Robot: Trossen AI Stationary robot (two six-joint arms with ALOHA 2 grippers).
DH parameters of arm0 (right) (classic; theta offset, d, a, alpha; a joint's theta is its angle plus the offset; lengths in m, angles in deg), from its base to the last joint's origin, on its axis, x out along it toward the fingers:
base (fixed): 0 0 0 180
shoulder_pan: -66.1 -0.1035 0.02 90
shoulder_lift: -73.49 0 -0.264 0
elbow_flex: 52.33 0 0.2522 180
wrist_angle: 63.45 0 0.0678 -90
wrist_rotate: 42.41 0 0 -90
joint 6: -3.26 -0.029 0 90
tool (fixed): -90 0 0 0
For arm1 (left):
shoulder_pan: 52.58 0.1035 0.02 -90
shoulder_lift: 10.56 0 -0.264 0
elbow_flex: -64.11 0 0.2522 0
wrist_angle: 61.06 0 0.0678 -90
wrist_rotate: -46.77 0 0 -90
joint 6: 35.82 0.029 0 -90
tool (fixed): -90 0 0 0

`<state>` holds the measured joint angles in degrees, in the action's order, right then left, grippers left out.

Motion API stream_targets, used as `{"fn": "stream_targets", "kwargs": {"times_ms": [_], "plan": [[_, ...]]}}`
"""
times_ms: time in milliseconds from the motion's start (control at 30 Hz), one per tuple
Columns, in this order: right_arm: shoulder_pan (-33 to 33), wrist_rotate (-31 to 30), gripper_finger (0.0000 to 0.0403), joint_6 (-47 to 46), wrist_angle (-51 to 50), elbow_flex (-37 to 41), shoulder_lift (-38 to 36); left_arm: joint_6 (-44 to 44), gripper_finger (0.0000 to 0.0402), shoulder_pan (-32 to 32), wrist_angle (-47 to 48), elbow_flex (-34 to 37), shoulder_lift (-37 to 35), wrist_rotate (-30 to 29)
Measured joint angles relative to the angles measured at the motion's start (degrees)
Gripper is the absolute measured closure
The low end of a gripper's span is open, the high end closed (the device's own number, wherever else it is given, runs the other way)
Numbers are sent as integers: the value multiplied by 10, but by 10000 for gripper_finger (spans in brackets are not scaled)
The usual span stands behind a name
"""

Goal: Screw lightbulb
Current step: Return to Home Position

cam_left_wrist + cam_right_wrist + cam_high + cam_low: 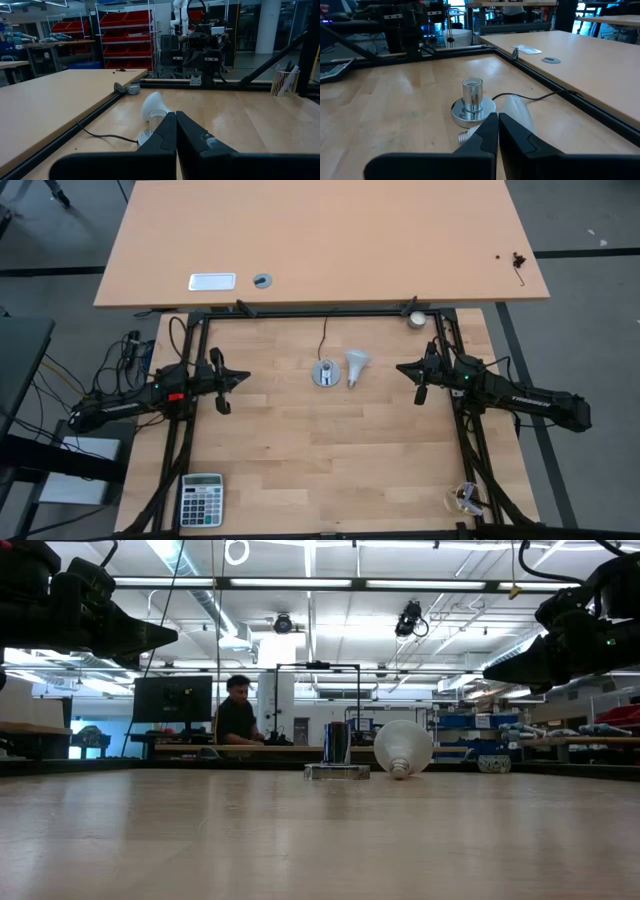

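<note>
- The left gripper hangs over the table, fingers pressed together, holding nothing.
- The right gripper is the same (closed tight, empty).
- The lightbulb lies on its side, just beside the silver socket.

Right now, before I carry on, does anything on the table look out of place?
Yes: the lightbulb lies on its side on the table, right beside the socket, not screwed in. The socket stands upright and empty. The left arm and right arm sit back at the sides, jaws shut, holding nothing.
</note>
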<state>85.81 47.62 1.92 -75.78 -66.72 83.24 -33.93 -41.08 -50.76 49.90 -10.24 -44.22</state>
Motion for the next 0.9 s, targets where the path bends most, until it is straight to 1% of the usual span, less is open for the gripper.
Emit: {"fn": "stream_targets", "kwargs": {"times_ms": [900], "plan": [[0, 0, 386, 0, 0, 0, 0, 0, 400, 0, 0, 0, 0, 0]]}}
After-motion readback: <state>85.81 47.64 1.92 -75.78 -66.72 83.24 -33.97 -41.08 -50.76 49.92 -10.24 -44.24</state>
